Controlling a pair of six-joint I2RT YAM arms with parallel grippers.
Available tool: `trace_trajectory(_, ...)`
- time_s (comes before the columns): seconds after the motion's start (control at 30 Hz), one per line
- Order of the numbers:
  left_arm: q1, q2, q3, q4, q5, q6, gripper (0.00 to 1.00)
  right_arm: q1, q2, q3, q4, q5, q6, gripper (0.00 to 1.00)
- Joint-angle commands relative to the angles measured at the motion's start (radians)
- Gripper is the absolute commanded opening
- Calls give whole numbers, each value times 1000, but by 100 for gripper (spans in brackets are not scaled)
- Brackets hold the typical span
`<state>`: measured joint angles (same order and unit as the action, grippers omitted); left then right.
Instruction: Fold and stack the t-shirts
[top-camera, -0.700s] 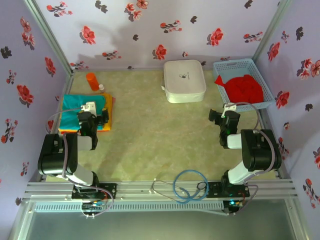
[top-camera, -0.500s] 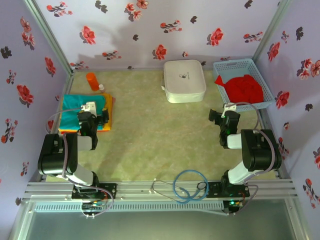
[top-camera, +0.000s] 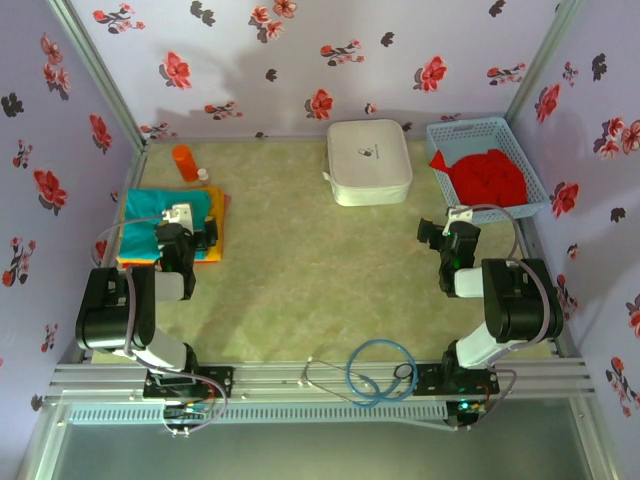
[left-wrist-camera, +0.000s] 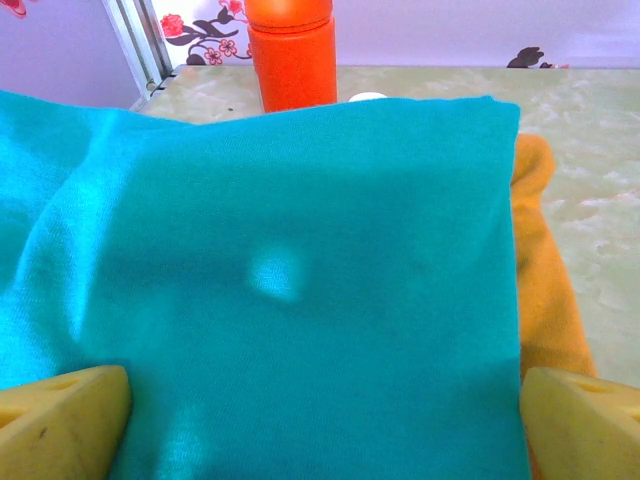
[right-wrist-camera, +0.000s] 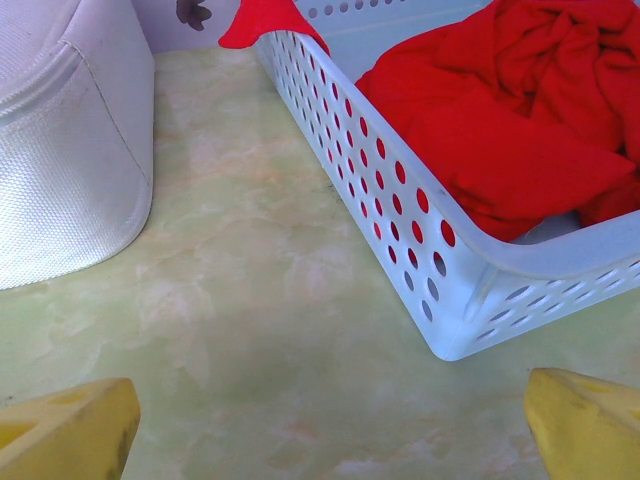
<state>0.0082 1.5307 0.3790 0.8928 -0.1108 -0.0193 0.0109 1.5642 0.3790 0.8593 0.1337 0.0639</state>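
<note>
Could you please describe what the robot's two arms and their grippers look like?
The left arm and right arm have bulky black joint housings joined by white links. Thin grey cables loop past each wrist. The left gripper and right gripper are black with a white part on top, and their fingers are yellow and wedge-shaped.

White case (top-camera: 369, 162) back-ctr; lt-blue basket (top-camera: 470, 127) just to its rt; orange bottle (top-camera: 185, 162) back-left
</note>
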Motion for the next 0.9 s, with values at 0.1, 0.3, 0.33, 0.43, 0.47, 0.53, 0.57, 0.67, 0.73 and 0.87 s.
trace_trajectory(0.1,-7,13,18,-15,19,13,100,-6,-4,18,11,-4,24,99)
trace_trajectory(0.3,-10,8,15,-9,-17,5,100,-5,-39,25,-25,45,36,99)
trace_trajectory(0.33,-11,1,15,-15,-26,-1,100,-5,-66,30,-60,63,43,99)
trace_trajectory(0.43,-18,-38,20,-50,-47,2,100,-5,-148,72,-208,99,62,99)
trace_trajectory(0.47,-30,-58,21,-68,-68,10,100,-5,-173,88,-256,98,63,99)
trace_trajectory(0.53,-52,-103,37,-133,-109,26,100,-5,-231,112,-342,102,75,99)
trace_trajectory(0.57,-66,-127,54,-175,-134,31,100,-5,-261,121,-378,122,91,99)
trace_trajectory(0.67,-98,-199,122,-332,-196,35,100,-5,-335,159,-480,180,149,99)
trace_trajectory(0.73,-110,-242,174,-441,-215,-4,100,-5,-349,230,-609,269,217,99)
trace_trajectory(0.87,-147,-313,298,-671,-227,-115,99,-8,-279,485,-979,420,365,99)
